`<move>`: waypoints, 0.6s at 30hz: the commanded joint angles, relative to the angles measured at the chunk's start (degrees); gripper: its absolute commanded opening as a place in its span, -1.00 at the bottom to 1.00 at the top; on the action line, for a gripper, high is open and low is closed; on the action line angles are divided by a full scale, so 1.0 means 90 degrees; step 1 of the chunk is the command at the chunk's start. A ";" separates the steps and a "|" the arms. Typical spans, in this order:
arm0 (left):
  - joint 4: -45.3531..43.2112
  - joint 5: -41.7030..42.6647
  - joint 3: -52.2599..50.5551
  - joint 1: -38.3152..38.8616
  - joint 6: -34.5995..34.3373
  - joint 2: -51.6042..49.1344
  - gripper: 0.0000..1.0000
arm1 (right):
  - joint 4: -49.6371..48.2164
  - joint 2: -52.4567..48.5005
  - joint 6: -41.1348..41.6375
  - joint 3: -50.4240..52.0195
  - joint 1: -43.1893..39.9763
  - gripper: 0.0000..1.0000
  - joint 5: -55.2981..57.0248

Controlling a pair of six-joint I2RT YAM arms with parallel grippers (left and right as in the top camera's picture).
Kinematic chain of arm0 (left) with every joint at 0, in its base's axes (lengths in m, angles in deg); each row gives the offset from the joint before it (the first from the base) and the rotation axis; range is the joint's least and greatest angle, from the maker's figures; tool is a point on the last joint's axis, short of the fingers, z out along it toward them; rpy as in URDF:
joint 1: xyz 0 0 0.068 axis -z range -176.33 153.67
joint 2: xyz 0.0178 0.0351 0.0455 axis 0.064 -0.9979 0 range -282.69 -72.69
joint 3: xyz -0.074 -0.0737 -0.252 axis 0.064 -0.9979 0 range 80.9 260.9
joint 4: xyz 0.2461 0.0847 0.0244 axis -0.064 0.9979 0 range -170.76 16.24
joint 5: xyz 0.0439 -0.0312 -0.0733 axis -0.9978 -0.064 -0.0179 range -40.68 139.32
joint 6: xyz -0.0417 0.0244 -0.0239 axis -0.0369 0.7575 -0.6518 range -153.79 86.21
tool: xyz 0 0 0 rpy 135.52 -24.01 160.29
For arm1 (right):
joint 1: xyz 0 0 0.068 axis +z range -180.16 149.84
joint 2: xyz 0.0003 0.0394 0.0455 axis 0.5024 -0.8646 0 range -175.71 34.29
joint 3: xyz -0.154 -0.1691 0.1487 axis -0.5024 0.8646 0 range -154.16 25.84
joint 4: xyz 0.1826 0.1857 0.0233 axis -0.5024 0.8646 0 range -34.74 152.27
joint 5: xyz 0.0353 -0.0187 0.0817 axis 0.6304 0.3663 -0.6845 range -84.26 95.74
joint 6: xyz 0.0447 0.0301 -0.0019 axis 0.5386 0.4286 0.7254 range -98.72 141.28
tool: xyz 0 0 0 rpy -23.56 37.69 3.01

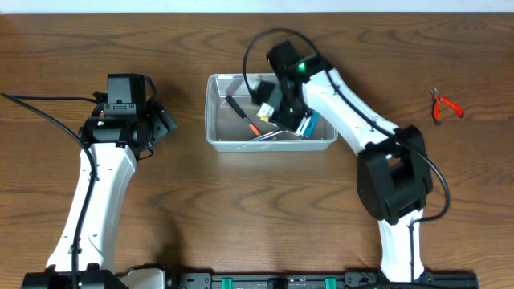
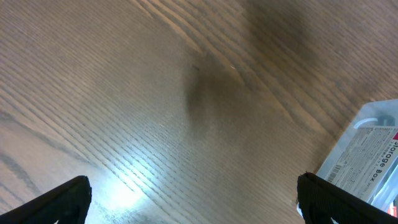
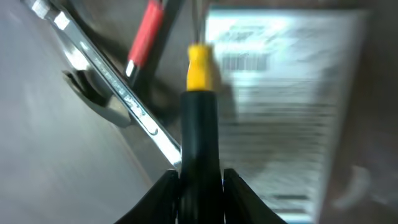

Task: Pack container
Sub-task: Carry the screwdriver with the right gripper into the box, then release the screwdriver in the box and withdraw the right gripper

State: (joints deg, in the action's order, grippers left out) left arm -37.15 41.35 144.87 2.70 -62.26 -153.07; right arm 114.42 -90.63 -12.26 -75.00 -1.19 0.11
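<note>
Right gripper (image 3: 200, 179) is clenched on the black-and-yellow screwdriver (image 3: 200, 118), inside the container (image 1: 214, 112) at mid-table. Beyond lies a wrench (image 3: 106, 81). I would lay the screwdriver flat beside the wrench, then release it gently. Left gripper (image 2: 196, 199) stands released and empty.

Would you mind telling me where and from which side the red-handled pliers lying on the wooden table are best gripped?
Probably from straight above, across the two red handles just behind the pivot: the red-handled pliers lie flat on the wooden table, apart from everything else, and the handles splay wider toward their ends.
</note>
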 commanded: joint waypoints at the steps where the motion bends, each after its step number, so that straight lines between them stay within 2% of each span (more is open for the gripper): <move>1: 0.0022 -0.0124 0.0068 -0.0027 0.0039 -0.0053 0.96 | -0.0211 -0.0029 -0.0017 0.0311 0.0027 -0.46 -0.0044; 8: 0.0022 -0.0124 0.0068 -0.0027 0.0039 -0.0053 0.96 | -0.0165 0.0114 0.0491 -0.0051 0.0022 -0.10 0.0228; 15: 0.0022 -0.0124 0.0068 -0.0027 0.0039 -0.0053 0.96 | 0.0903 0.0624 0.1520 -0.2028 -0.0231 0.31 0.1025; 18: 0.0022 -0.0124 0.0068 -0.0027 0.0039 -0.0053 0.96 | 0.1460 0.0760 0.1902 -0.2749 -0.0563 0.37 0.1469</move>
State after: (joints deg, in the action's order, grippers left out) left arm -37.13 41.37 144.87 2.70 -62.26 -153.07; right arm 125.00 -88.25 -1.20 -93.93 -2.87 7.30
